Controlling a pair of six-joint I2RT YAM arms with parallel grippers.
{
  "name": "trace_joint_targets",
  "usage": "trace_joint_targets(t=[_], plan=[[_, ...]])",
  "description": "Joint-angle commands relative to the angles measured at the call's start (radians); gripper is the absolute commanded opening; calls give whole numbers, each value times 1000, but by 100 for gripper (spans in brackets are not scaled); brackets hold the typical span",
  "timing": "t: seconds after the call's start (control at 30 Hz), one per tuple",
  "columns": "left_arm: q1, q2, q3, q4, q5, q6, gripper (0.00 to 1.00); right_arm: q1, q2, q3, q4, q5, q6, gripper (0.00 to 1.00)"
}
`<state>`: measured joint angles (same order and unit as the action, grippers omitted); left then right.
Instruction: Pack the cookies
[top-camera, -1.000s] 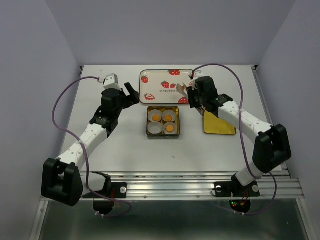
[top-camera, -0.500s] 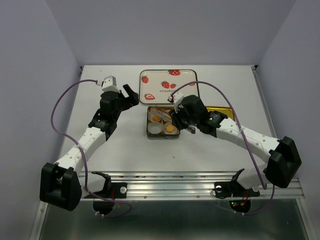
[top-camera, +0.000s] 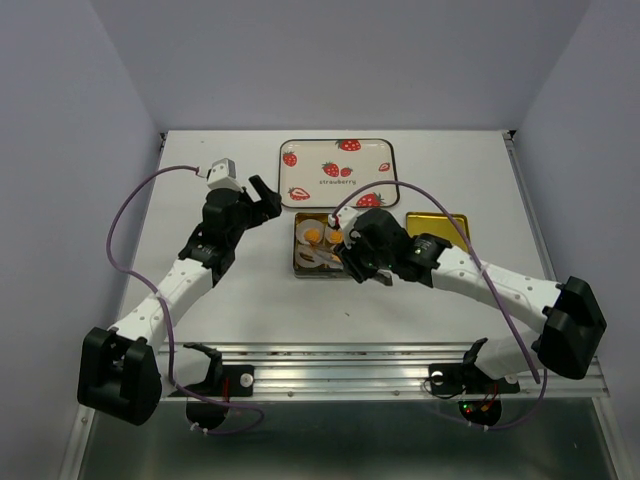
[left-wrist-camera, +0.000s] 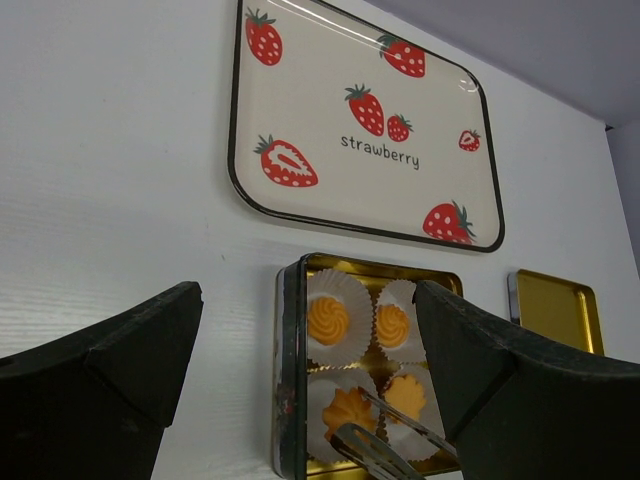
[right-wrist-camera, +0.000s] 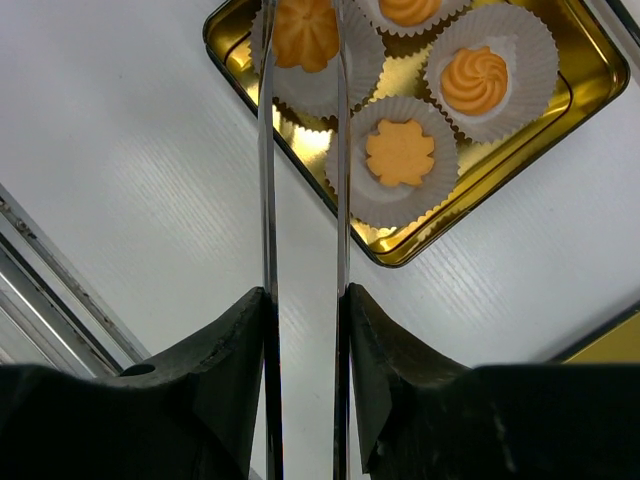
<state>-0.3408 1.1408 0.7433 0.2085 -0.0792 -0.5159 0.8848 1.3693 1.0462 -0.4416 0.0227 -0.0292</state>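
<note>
Four cookies (right-wrist-camera: 400, 152) sit in white paper cups (right-wrist-camera: 520, 50) inside the gold tin (left-wrist-camera: 288, 360) at the middle of the bench (top-camera: 250, 300), between the strawberry tray (left-wrist-camera: 330, 70) on the far side and the arms' bases on the near side. The right tool (right-wrist-camera: 305, 300), closed partway, grips a pair of metal tongs (right-wrist-camera: 340, 200) whose blades reach over the tin and flank the near-left cookie (right-wrist-camera: 305, 30). The blade tips run out of the wrist view, so it cannot be told whether they pinch that cookie or merely stand beside it. The left tool (top-camera: 265, 195) hangs fully open and empty just beyond the tin's far-left corner, touching nothing.

The step in hand looks to be seating this last cookie in its cup. Doing it well likely means easing the grip just enough for the blades to spring apart, so that the cookie rests flat rather than propped on the pleats. The tongs should then lift straight up before swinging away, because a sideways exit could drag the light cup or tip its neighbour. The tin is not braced by anything, so the tongs should not press on its wall. The gold lid (left-wrist-camera: 555, 310) lies apart to the tin's right, suggesting that closing remains to be done once the tongs are clear.
</note>
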Motion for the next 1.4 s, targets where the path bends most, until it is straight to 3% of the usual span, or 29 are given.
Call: trace_joint_targets(t=[0.0, 0.67, 0.87, 1.37], plan=[[-9, -38, -18, 51, 6, -10, 99, 16, -9, 5, 1, -10, -5, 39], [-10, -6, -2, 58, -1, 4, 99, 16, 89, 37, 41, 77, 28, 40], [-12, -6, -5, 58, -1, 8, 99, 16, 100, 38, 47, 74, 61, 48], [-12, -30, -13, 58, -1, 11, 99, 16, 33, 58, 53, 83, 69, 54]])
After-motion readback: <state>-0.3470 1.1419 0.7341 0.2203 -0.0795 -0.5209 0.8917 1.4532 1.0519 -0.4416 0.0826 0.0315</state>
